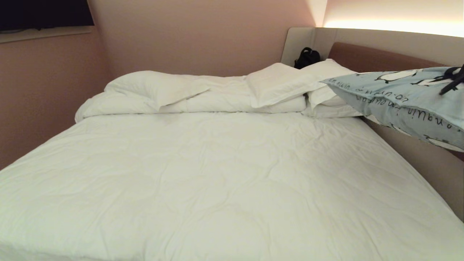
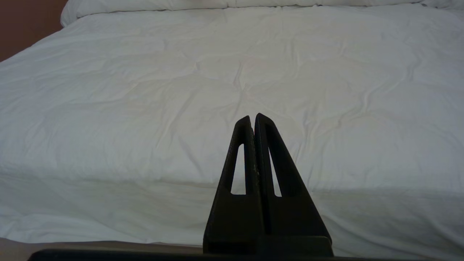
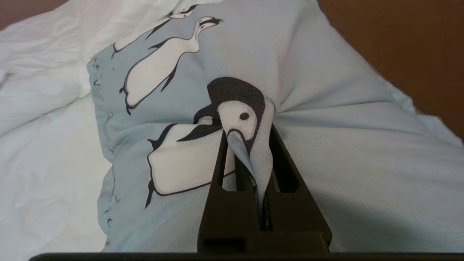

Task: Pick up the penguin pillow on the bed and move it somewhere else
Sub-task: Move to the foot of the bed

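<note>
The penguin pillow (image 1: 402, 99), light blue with black-and-white penguins and dark script, hangs in the air over the bed's right side near the headboard. My right gripper (image 1: 451, 81) is at the head view's right edge, on top of the pillow. In the right wrist view that gripper (image 3: 250, 139) is shut on a pinched fold of the penguin pillow (image 3: 326, 145), at a penguin's head. The bed (image 1: 217, 174) with its white sheet fills the head view. My left gripper (image 2: 253, 117) is shut and empty, parked low before the bed's (image 2: 145, 90) near edge.
A folded white duvet (image 1: 188, 96) and plain white pillows (image 1: 286, 85) lie along the head of the bed. A black bag (image 1: 307, 57) sits behind them by the brown headboard (image 1: 366, 56). A pink wall (image 1: 43, 94) runs along the left side.
</note>
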Controlling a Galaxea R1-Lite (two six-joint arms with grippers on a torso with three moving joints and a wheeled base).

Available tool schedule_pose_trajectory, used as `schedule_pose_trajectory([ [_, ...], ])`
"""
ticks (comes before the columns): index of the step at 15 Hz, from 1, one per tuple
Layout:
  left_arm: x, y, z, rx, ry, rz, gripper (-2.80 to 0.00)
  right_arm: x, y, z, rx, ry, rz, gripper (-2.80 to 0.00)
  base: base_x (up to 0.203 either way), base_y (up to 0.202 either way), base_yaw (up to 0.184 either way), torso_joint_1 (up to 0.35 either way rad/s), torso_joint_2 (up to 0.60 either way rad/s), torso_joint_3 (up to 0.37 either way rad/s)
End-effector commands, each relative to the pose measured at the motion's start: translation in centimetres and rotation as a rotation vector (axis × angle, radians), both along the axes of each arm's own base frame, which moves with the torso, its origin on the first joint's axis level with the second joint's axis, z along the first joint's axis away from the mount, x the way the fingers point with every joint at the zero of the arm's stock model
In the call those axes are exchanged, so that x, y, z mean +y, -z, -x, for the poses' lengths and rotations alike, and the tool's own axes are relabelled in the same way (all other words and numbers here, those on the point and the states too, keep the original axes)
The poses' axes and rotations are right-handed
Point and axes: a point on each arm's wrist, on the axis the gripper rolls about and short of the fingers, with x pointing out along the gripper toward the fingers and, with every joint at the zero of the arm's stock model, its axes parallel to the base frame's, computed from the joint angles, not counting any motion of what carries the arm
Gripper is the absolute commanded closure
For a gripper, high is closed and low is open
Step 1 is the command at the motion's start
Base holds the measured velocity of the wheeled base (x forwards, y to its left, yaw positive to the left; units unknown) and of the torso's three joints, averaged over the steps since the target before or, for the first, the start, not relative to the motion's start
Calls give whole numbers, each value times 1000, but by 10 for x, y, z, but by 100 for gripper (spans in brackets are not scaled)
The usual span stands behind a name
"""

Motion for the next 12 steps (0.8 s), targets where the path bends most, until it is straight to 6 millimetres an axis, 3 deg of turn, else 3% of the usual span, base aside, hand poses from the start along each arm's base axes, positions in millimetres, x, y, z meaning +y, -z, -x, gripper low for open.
schedule_pose_trajectory([
  [1, 0, 0, 0, -1, -1, 1, 0, 2, -3, 6, -28, 18, 63, 0, 0, 0, 0, 0, 0, 0],
  [12, 0, 0, 0, -1, -2, -1, 0, 19, 10, 26, -167, 57, 331, 0, 0, 0, 0, 0, 0, 0],
])
